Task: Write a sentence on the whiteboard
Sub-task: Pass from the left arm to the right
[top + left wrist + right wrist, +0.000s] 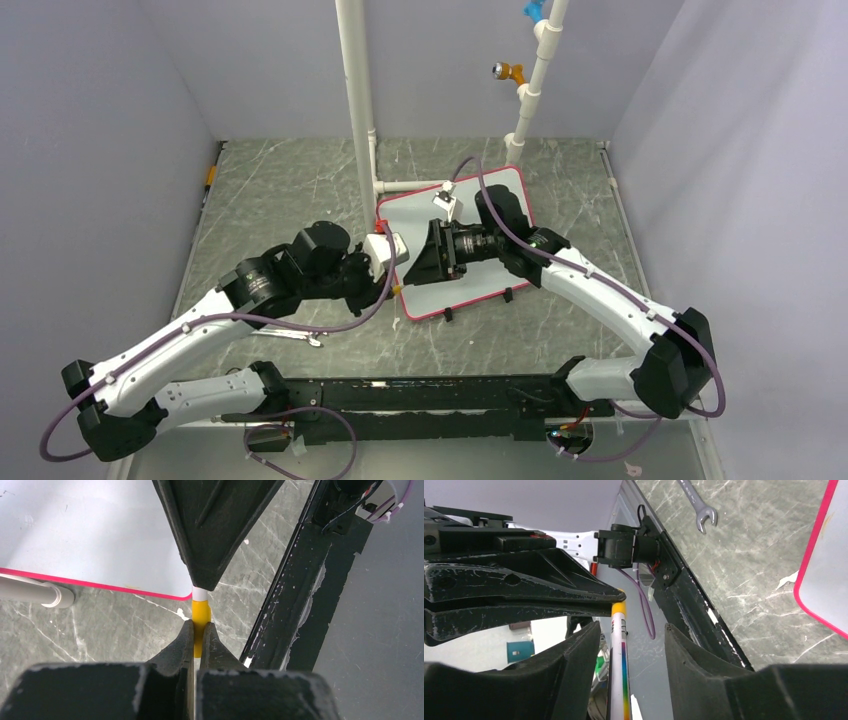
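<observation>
The whiteboard (475,290) lies flat at the table's middle, white with a red-pink rim and two black clips on its near edge. It also shows in the left wrist view (90,530) and the right wrist view (829,580). No sentence shows on its visible parts. My left gripper (200,625) is shut on the yellow cap (201,615) of a marker, just off the board's near-left corner. The marker's white, rainbow-striped barrel (620,655) runs between the fingers of my right gripper (631,627), which stand apart from it. Both grippers meet nose to nose (400,278).
A white PVC pipe frame (355,100) stands behind the board, its foot beside the board's left edge (35,591). A wrench (290,335) lies on the table left of the board. The black base rail (420,390) runs along the near edge.
</observation>
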### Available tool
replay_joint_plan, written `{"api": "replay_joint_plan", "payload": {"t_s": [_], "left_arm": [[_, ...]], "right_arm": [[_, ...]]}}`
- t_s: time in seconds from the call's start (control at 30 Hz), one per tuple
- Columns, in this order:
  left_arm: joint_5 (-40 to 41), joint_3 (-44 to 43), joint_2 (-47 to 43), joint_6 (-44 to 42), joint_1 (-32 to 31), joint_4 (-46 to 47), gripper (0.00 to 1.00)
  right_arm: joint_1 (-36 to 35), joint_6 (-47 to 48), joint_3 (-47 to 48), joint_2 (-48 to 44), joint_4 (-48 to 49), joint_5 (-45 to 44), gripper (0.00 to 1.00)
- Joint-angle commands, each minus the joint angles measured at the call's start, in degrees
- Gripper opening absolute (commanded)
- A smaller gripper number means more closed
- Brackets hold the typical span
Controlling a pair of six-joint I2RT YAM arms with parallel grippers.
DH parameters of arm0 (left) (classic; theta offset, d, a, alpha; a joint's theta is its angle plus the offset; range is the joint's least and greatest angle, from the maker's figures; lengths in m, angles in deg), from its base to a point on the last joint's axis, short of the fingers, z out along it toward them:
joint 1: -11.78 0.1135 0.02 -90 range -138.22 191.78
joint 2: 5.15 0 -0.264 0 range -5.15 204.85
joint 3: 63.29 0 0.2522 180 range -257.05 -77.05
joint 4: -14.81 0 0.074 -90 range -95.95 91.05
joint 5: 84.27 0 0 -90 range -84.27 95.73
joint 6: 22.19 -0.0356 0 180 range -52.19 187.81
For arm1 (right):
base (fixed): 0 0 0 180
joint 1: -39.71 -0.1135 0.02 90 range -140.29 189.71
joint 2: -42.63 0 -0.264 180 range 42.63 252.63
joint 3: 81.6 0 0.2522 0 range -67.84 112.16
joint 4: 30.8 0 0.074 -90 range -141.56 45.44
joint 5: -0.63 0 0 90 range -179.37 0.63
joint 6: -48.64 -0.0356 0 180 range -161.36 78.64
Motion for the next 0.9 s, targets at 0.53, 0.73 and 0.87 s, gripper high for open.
{"api": "replay_joint_plan", "payload": {"t_s": [0.53,0.73,0.87], "left_arm": [[-0.7,-2.5,0.6,-2.0,-0.4,1.7,0.0],[-0.7,-2.2,0.1,-1.5,-0.5,2.2,0.0],[0.1,-2.3,0.0,-0.6,-0.5,2.0,0.11]], "right_arm": [[-3.6,-0.6,2.5,1.9,4.7,3.0,0.21],[-4.2,-0.8,2.2,2.0,4.9,2.5,0.0],[-4.2,-0.4,2.5,1.3,4.6,1.6,0.0]]}}
